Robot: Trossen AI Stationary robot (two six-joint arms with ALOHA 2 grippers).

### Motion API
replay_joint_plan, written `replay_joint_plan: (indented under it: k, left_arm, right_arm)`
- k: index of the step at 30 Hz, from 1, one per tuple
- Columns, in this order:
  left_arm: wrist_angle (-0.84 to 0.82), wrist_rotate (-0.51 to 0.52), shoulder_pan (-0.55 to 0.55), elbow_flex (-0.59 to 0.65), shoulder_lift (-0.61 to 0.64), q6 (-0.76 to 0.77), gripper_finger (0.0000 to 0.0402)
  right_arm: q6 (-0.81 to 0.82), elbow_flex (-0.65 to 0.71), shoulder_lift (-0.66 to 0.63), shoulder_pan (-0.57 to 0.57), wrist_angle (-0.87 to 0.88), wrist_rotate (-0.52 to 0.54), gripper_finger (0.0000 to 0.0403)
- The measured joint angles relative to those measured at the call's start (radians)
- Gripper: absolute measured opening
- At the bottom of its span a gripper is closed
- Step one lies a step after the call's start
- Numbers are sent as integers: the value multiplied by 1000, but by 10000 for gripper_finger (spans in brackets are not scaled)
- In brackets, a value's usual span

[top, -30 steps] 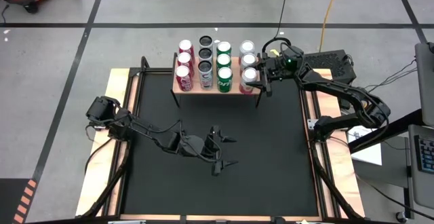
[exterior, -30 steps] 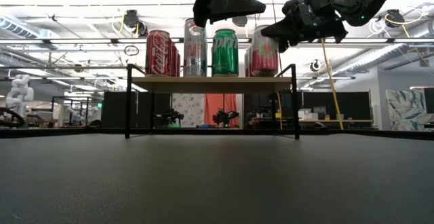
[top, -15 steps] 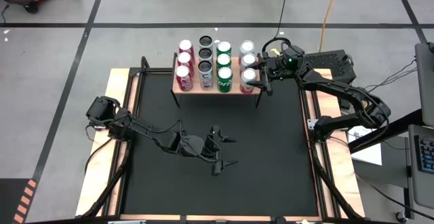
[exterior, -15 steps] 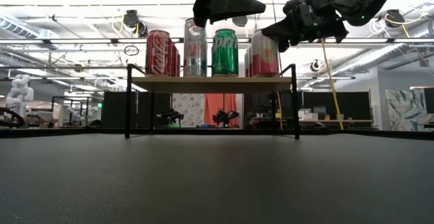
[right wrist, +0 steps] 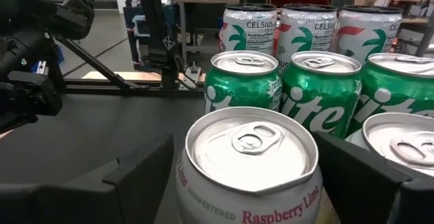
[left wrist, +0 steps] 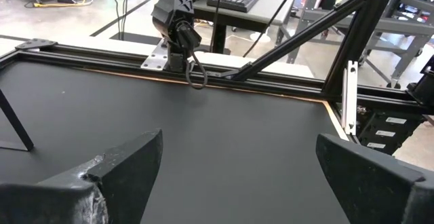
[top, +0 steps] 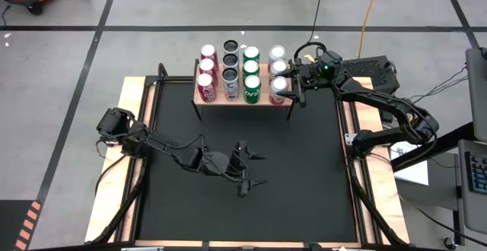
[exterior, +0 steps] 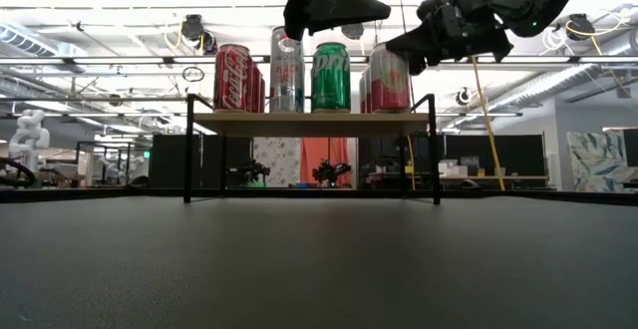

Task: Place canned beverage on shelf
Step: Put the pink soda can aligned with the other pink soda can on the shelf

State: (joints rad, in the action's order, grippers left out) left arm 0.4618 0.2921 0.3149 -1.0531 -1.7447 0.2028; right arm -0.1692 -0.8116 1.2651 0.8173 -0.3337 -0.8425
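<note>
Shelf (top: 243, 99) stood at upper centre of the high view, on the black bench (top: 304, 182), carrying four rows of cans. Right tool (top: 287, 91) sat at the shelf's right end, fingers spread wide on either side of the front raspberry can (top: 277, 89), which stood upright on the board; contact with its sides could not be told. Left tool (top: 256, 170) hovered over mid-bench, lower centre, jaws wide open, holding nothing.
</note>
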Motion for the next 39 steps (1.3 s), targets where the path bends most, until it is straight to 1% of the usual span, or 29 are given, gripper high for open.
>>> replay_joint_plan:
  k: [11,18,20,25,28,32,36,39]
  left_arm:
    - [-1,0,0,0,0,0,386]
    - [-1,0,0,0,0,0,386]
    - [-1,0,0,0,0,0,386]
    - [-1,0,0,0,0,0,386]
    - [-1,0,0,0,0,-2,386]
    - [-1,0,0,0,0,-6,386]
    - [-1,0,0,0,0,-6,386]
    - [-1,0,2,0,0,-2,386]
  right_arm:
    - [4,0,-45,0,-6,1,327]
    - [40,0,-150,0,-2,2,327]
    - [52,0,-182,-1,15,-1,326]
    - [40,0,-249,-35,140,-76,323]
    - [-21,0,-270,-90,259,-70,308]
    - [-72,0,-266,-173,358,26,273]
    - [-89,6,-244,-234,392,84,231]
    - [-95,51,-238,-263,348,89,193]
